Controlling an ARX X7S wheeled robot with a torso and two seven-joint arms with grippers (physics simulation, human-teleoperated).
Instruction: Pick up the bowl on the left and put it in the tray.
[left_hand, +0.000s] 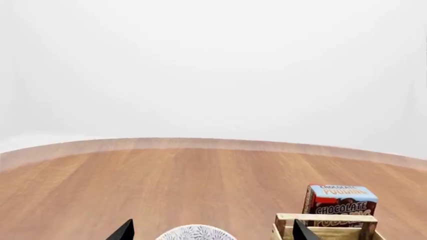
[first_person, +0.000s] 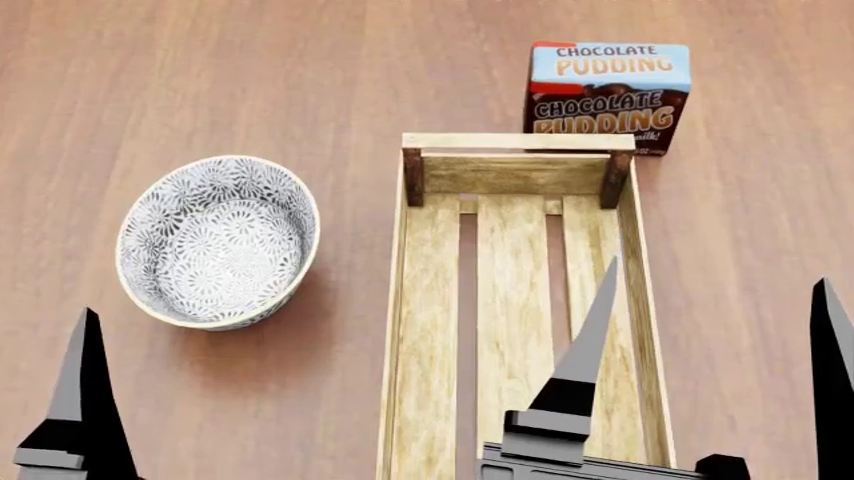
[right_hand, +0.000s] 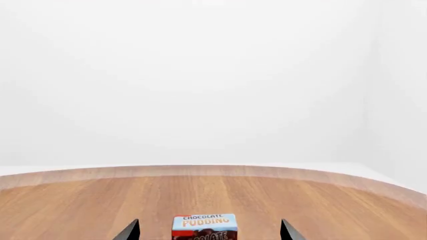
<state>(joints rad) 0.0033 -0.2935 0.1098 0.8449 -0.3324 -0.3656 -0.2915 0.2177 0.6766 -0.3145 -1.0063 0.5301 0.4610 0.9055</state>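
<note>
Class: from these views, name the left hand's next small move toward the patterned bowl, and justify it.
Probably ease the left hand forward and down onto the round grey-blue floral ceramic bowl: its fingers are spread, empty and short of it, and the long light-wood slatted tray holds nothing yet.

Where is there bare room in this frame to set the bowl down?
The tray floor is empty along its whole slatted length. Bare wood table lies beyond and left of the bowl, and right of the tray. It is crowded only at the tray's far end, where the pudding box stands close behind.
</note>
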